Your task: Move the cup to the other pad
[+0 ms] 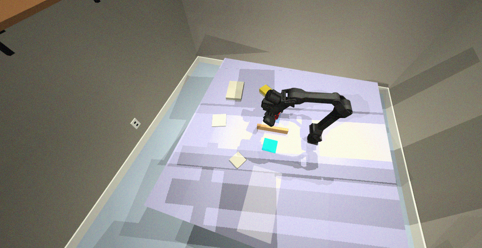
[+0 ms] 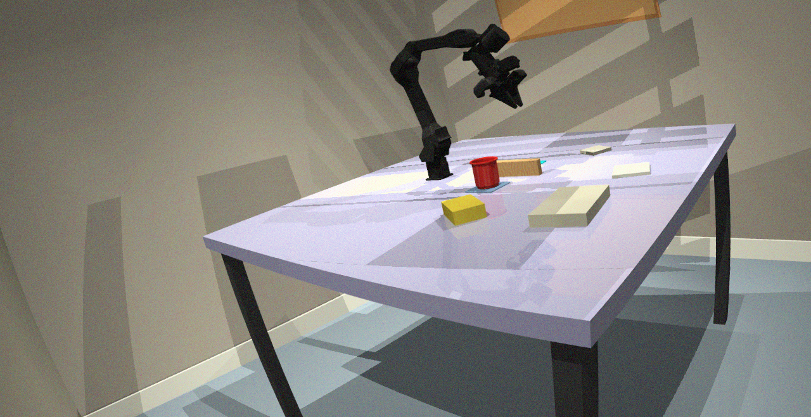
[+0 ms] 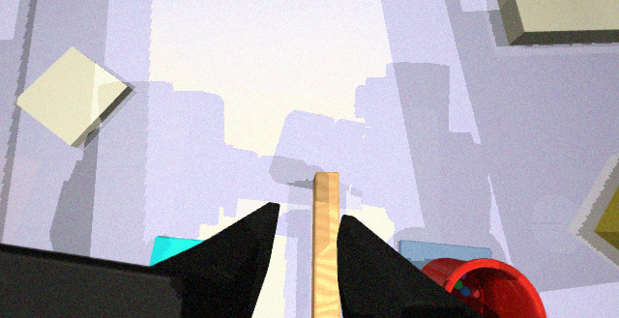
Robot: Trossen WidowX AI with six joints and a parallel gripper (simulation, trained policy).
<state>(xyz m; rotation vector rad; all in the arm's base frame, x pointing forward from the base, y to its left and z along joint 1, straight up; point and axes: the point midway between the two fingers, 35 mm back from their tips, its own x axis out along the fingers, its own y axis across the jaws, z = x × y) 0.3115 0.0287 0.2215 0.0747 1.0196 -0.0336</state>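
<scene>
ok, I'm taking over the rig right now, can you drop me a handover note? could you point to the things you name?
Gripper [image 1: 267, 111] [image 2: 518, 107] [image 3: 309, 220]: raised above the table, fingers partly open, holding nothing.
Cup [image 1: 277, 115] [image 2: 486, 173] [image 3: 505, 286]: upright on the blue pad [image 1: 278, 120] [image 2: 502, 186] [image 3: 445, 251], marbles [image 3: 465, 291] inside.
Cyan pad [image 1: 269, 145] [image 2: 543, 161] [image 3: 175, 249]: target, beyond the wooden bar [image 1: 272, 129] [image 2: 519, 166] [image 3: 326, 241], no cup on it.
Done: no transfer; no spill visible.
Left: grasp, carry over level, set down, release.

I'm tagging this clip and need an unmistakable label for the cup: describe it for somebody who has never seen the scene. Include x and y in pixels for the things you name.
On the pale lilac table [image 1: 363, 209] [image 2: 396, 244], find the wooden bar [image 1: 273, 129] [image 2: 520, 166] [image 3: 326, 260]. Beside it, upright on a flat blue pad [image 2: 502, 186] [image 3: 445, 249], is the red cup [image 2: 486, 173] [image 3: 531, 286]. It alone is round and hollow, with marbles [image 3: 465, 291] inside; its neighbours are solid blocks.
</scene>
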